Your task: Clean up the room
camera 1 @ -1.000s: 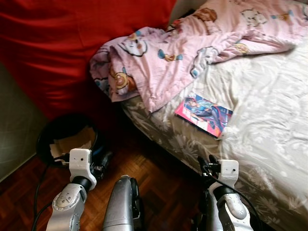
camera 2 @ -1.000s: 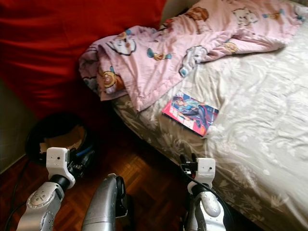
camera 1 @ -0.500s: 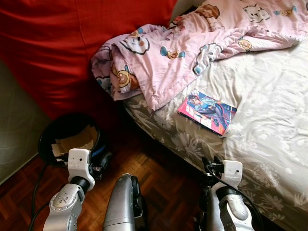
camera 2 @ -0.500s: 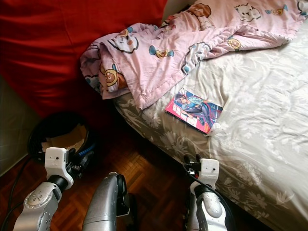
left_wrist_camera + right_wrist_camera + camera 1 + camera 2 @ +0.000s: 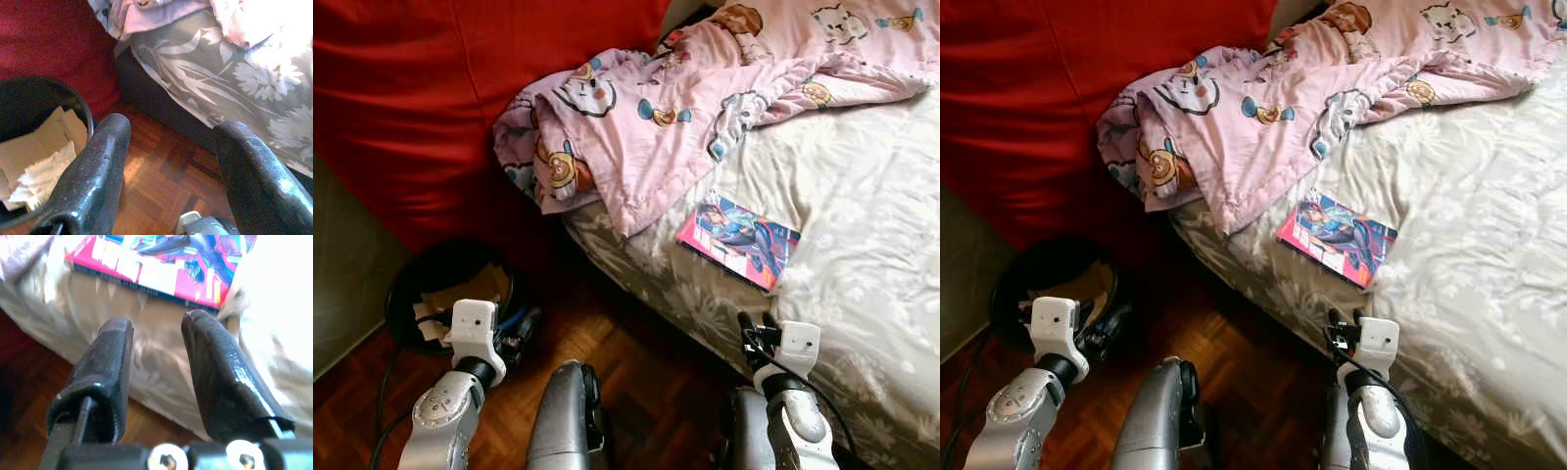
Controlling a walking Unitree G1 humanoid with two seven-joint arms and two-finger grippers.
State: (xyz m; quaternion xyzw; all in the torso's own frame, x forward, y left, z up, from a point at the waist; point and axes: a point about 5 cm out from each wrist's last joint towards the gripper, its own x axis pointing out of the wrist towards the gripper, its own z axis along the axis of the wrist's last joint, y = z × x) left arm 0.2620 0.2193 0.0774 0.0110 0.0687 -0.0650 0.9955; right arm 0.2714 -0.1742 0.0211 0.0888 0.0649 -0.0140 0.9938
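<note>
progress: barely started, imo | book (image 5: 738, 240) on bed (image 5: 862, 225) just ahead of right pincer (image 5: 757, 324), spread, empty | left pincer (image 5: 168, 171) spread beside bin (image 5: 450, 284) | blanket (image 5: 656, 117) rumpled, not yet folded

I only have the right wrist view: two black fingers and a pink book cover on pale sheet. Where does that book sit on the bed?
Observer: The book lies flat near the bed's edge, just below a crumpled pink blanket.
Operator: Is the right pincer touching it?
Observer: No. The right pincer is open at the bed's edge, short of the book.
Operator: What's the left arm doing?
Observer: The left pincer is open, low over the wooden floor beside a black bin holding cardboard and paper.
</note>
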